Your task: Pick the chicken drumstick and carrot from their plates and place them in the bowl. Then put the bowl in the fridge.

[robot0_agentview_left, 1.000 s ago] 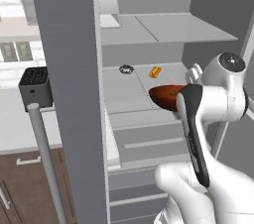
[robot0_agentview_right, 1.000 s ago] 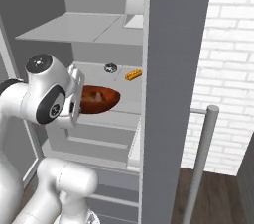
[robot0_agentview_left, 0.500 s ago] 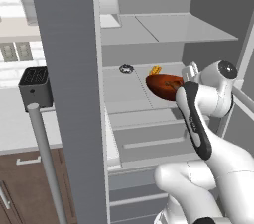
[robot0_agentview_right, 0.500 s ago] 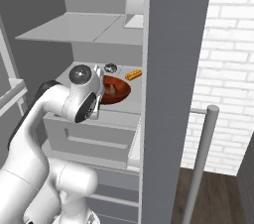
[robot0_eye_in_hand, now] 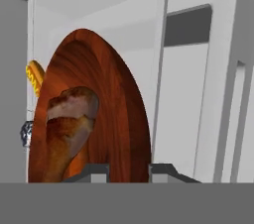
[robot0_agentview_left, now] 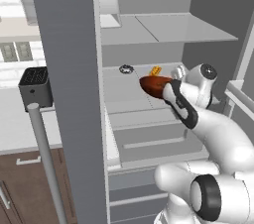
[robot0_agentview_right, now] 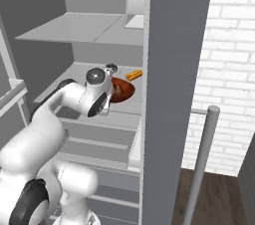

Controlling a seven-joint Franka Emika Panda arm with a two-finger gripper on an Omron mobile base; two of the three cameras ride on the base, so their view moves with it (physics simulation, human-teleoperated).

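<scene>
One glossy reddish-brown round bowl point(robot0_agentview_left: 155, 85) sits over the tall grey fridge's point(robot0_agentview_left: 74, 94) pale grey middle shelf point(robot0_agentview_left: 119, 91), gripper point(robot0_eye_in_hand: 129, 171) clenched on its rim. Light golden-brown chicken drumstick point(robot0_eye_in_hand: 69, 119) inside. Small orange item point(robot0_agentview_right: 133, 75) lies behind.

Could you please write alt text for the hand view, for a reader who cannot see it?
A glossy reddish-brown bowl, gripped at its rim by the shut jaws, holds a chicken drumstick. Pale grey fridge walls stand behind it, and a small orange item peeks past the bowl's edge.
</scene>
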